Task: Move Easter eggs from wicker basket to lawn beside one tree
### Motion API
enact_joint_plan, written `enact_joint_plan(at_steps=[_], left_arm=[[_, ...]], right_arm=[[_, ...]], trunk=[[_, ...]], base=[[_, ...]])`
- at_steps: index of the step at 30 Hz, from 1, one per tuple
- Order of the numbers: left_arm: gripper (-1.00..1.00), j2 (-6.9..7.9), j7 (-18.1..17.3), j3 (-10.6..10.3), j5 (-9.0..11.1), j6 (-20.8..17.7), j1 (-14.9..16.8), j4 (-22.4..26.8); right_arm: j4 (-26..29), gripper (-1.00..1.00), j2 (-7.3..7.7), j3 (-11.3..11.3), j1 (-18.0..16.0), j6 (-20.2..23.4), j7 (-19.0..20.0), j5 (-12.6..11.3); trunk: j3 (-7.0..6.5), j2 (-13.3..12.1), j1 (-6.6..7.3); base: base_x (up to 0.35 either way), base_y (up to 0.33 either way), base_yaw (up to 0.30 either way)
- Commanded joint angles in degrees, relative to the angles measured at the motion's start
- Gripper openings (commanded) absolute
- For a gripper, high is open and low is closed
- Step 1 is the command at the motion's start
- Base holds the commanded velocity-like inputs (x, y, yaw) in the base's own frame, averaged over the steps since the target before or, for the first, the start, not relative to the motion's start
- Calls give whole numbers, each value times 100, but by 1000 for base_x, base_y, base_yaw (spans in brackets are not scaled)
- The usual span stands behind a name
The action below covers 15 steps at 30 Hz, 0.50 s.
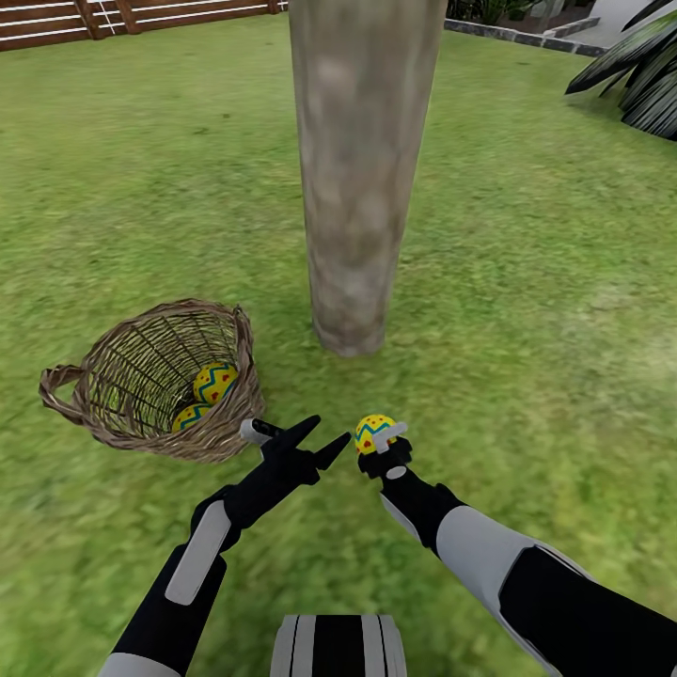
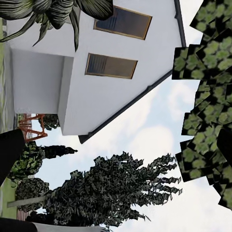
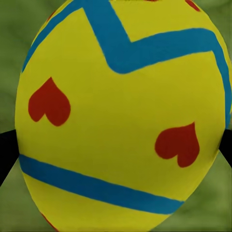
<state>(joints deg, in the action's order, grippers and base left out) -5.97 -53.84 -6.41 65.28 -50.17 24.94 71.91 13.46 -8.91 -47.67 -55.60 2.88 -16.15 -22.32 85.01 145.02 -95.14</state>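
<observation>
Right gripper (image 1: 380, 445) jaws closed on one egg (image 1: 373, 432), held low over the lawn (image 1: 527, 310) near the tree (image 1: 362, 179) base. Left gripper (image 1: 315, 440) jaws spread wide, empty, just beside the wicker basket (image 1: 155, 381). Basket upright left of trunk, two eggs (image 1: 214, 383) inside.

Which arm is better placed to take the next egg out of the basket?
Left. Its open, empty claw is beside the upright brown wicker basket holding two yellow zigzag eggs; the right claw grips a third.

Slatted wooden fence (image 1: 141, 17), perhaps stone edging (image 1: 527, 38)
</observation>
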Motion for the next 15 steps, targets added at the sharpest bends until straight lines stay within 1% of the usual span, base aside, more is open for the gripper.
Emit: enact_joint_plan(at_steps=[1, 5, 12, 14, 15], left_arm=[[100, 0, -4, -1, 20, -28, 2, -2], [100, 0, -4, -1, 20, -28, 2, -3], [100, 0, -4, -1, 20, -28, 2, -3], [100, 0, -4, -1, 20, -28, 2, -3], [100, 0, -4, -1, 20, -28, 2, -7]], right_arm=[[10, -100, 3, -49, -3, 35, -38, -35], [8, -100, 1, -49, -3, 82, -38, -41], [5, -100, -5, -42, -12, 439, -38, -52], [0, -100, -6, -40, -18, 478, -38, -53], [-1, -100, -6, -40, -19, 481, -38, -53]], trunk=[[3, 1, 1], [3, 1, 1], [3, 1, 1], [48, 4, -4], [48, 4, -4]], base=[[0, 0, 0], [0, 0, 0], [0, 0, 0], [0, 0, 0], [0, 0, 0]])
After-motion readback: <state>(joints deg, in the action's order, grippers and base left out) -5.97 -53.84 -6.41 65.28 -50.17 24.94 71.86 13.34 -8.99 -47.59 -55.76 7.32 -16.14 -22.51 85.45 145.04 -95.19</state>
